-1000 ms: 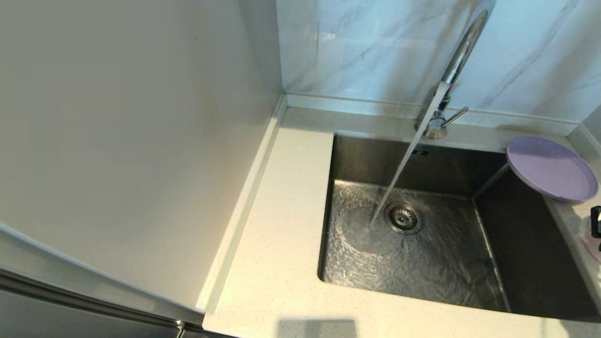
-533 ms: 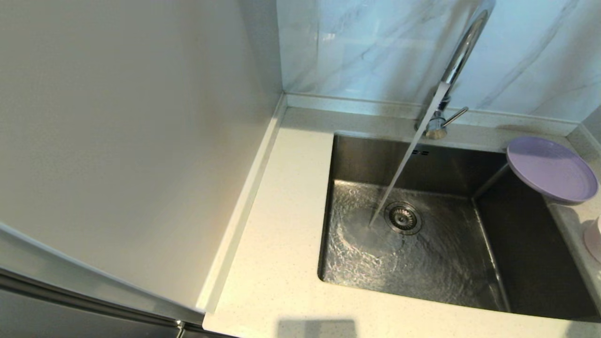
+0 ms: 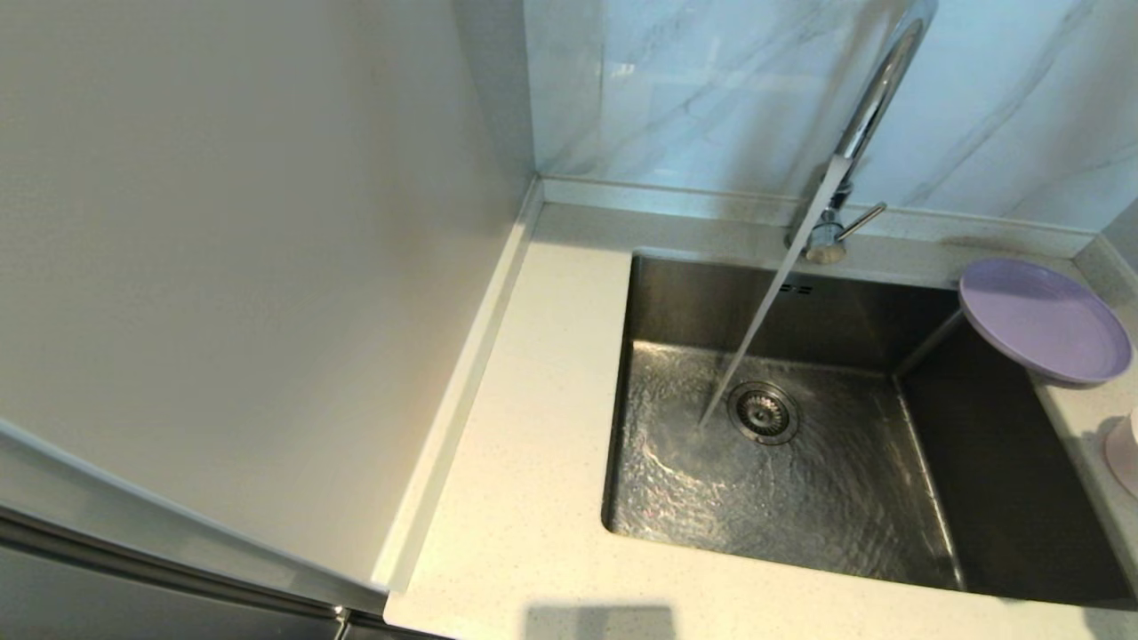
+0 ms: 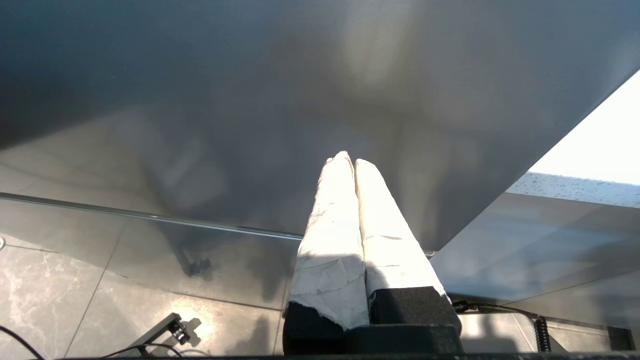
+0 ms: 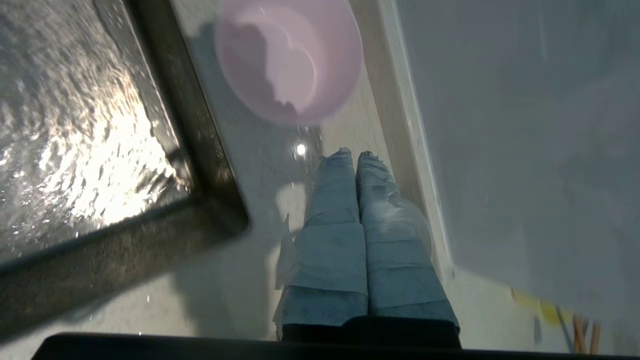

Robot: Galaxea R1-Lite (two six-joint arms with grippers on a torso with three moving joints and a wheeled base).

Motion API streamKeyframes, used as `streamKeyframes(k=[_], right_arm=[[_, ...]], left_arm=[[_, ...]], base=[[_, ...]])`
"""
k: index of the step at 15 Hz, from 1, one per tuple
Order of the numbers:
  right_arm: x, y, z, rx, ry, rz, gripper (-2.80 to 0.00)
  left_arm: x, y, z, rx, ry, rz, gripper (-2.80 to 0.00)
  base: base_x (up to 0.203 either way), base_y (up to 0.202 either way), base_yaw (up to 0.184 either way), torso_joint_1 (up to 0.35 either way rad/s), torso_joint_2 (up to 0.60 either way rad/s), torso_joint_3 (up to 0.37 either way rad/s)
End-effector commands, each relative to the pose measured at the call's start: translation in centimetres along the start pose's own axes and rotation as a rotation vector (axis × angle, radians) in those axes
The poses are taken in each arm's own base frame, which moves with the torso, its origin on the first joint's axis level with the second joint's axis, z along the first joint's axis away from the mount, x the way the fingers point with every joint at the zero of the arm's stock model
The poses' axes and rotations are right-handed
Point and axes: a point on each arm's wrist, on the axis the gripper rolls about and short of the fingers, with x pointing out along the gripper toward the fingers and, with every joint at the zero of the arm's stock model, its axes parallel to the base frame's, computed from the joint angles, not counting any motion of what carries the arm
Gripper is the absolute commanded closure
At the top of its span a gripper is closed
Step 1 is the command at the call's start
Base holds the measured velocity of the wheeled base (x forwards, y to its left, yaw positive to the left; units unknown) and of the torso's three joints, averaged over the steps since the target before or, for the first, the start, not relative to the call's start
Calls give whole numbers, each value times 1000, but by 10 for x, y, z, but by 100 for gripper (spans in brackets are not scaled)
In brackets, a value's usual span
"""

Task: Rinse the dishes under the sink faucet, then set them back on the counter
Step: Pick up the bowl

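Observation:
The lavender plate (image 3: 1045, 322) rests on the counter (image 3: 533, 444) at the sink's far right corner, overhanging the sink (image 3: 996, 498) a little. The pale pink bowl (image 5: 289, 59) stands upright on the counter strip right of the sink; only its edge (image 3: 1124, 453) shows in the head view. Water runs from the chrome faucet (image 3: 876, 98) into the basin beside the drain strainer (image 3: 763, 413). My right gripper (image 5: 354, 153) is shut and empty, above the counter a short way from the bowl. Parked low beside a grey cabinet front, my left gripper (image 4: 348, 159) is shut on nothing.
A white wall panel (image 3: 222, 267) borders the counter on the left. The marble wall (image 3: 693, 89) stands behind the low back edge. A raised edge (image 5: 415, 150) runs along the counter right of the bowl. Neither arm shows in the head view.
The right gripper, seen at the right edge a second ago, has left the head view. The bowl's edge now stands uncovered there. The water keeps running.

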Motion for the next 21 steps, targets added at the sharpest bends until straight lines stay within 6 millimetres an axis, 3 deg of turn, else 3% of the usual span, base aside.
streamKeyframes(k=[1, 6, 10, 13, 14, 15, 21], right_arm=[[-15, -13, -10, 24, 143, -14, 0], [-6, -25, -28, 171, 364, 109, 0], [21, -25, -38, 328, 487, 163, 0], [44, -33, -48, 367, 454, 110, 0], [51, -35, -52, 367, 443, 97, -123], [56, -37, -57, 368, 450, 84, -280], [63, -41, -69, 400, 500, 71, -280]], left_arm=[[0, 0, 0, 0, 0, 0, 0], [0, 0, 0, 0, 0, 0, 0], [0, 0, 0, 0, 0, 0, 0], [0, 0, 0, 0, 0, 0, 0], [0, 0, 0, 0, 0, 0, 0], [0, 0, 0, 0, 0, 0, 0], [0, 0, 0, 0, 0, 0, 0]], base=[[0, 0, 0, 0, 0, 0], [0, 0, 0, 0, 0, 0], [0, 0, 0, 0, 0, 0], [0, 0, 0, 0, 0, 0], [0, 0, 0, 0, 0, 0], [0, 0, 0, 0, 0, 0], [0, 0, 0, 0, 0, 0]])
